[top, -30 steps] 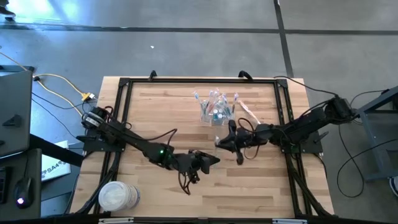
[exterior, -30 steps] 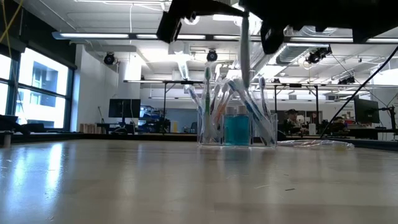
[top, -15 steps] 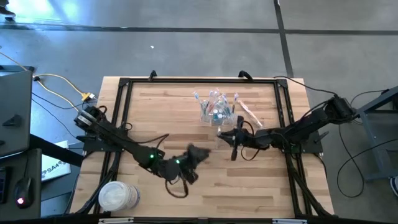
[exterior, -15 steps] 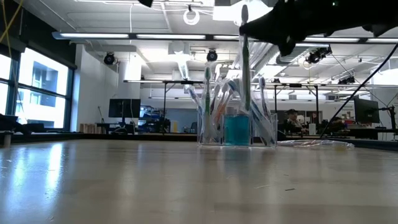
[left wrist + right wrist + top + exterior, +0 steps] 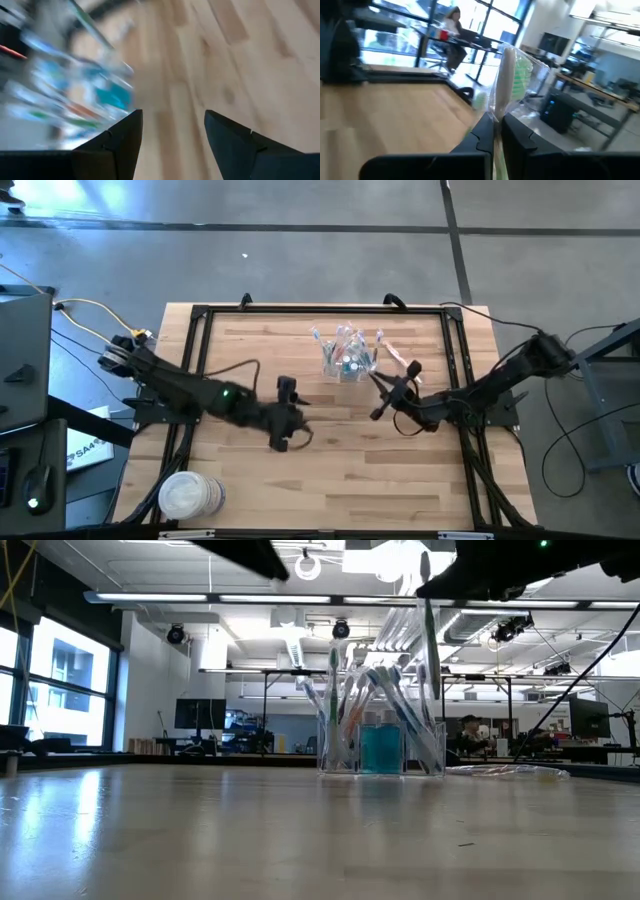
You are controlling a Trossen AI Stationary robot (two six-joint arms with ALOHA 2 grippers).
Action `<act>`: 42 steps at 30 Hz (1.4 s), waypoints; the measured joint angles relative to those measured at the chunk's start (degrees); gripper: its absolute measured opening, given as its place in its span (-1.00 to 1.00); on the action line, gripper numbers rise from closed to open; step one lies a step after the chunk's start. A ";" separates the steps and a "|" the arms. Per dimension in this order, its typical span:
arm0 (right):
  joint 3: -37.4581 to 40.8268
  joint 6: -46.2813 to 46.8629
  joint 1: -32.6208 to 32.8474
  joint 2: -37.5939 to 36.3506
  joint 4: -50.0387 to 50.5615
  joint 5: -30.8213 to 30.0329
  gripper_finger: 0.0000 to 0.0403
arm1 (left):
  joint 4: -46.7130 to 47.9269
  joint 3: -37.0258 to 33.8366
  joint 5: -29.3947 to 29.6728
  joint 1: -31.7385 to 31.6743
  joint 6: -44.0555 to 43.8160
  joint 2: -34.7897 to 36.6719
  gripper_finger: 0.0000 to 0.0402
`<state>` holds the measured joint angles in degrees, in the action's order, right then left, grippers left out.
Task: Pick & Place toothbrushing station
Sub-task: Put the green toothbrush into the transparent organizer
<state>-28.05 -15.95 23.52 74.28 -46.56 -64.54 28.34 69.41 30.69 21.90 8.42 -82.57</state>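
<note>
left end effector [image 5: 288,387]: retreated leftward | right end effector [image 5: 385,383]: carried toothbrush [image 5: 509,75] nearer cup [image 5: 345,364]

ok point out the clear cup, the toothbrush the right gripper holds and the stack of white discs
clear cup [image 5: 382,745], low view, front wall
toothbrush [image 5: 512,75], right wrist view, green bristle head
stack of white discs [image 5: 187,496], high view, top disc

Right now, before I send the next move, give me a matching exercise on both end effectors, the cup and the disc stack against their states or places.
Things:
1. left end effector
2. right end effector
3. clear cup
4. white disc stack

States or places:
A. shut on a green-bristled toothbrush
B. at a corner of the table, on the left arm's side
C. open, holding nothing
D. upright, packed with toothbrushes

Pairs: 1-C, 2-A, 3-D, 4-B
</note>
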 joint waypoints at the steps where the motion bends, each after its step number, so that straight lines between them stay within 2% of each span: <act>1: 0.00 -0.07 -0.65 -0.15 0.05 -0.28 -0.96 | 0.85 -0.26 -2.96 -1.36 -1.41 0.04 0.04; 3: 0.00 -0.06 -2.21 -0.25 0.33 -0.43 -0.96 | 1.36 -0.97 -7.58 -3.98 -2.66 0.04 0.04; 7: 0.00 1.32 -6.57 -0.17 1.49 2.78 -0.96 | 0.07 -3.38 -12.56 -8.32 -2.88 0.04 0.04; 12: 0.00 9.40 -13.13 -0.15 7.50 10.15 -0.96 | -3.37 -7.05 -16.44 -13.28 -2.86 0.04 0.04; 18: 0.02 17.15 -17.96 0.29 13.88 11.52 -0.96 | -6.68 -9.79 -23.15 -16.92 -2.81 0.04 0.04; 22: 0.02 21.86 -19.04 0.29 15.58 14.05 -0.96 | -10.39 -11.36 -26.54 -17.94 -2.77 0.04 0.04; 31: 0.00 35.92 -19.63 0.27 23.95 13.99 -0.96 | -14.18 -12.20 -31.76 -17.76 -3.32 0.04 0.04; 35: -0.09 38.12 -20.32 1.66 24.06 14.01 -0.96 | -17.55 -12.20 -36.40 -17.76 -3.75 0.04 0.04; 42: -0.18 40.17 -22.91 5.66 22.07 17.58 -0.96 | -25.39 -16.07 -38.11 -17.78 -4.20 0.02 0.04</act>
<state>-28.23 24.23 0.61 79.94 -24.49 -46.96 2.95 53.35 -7.42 4.13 4.22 -82.54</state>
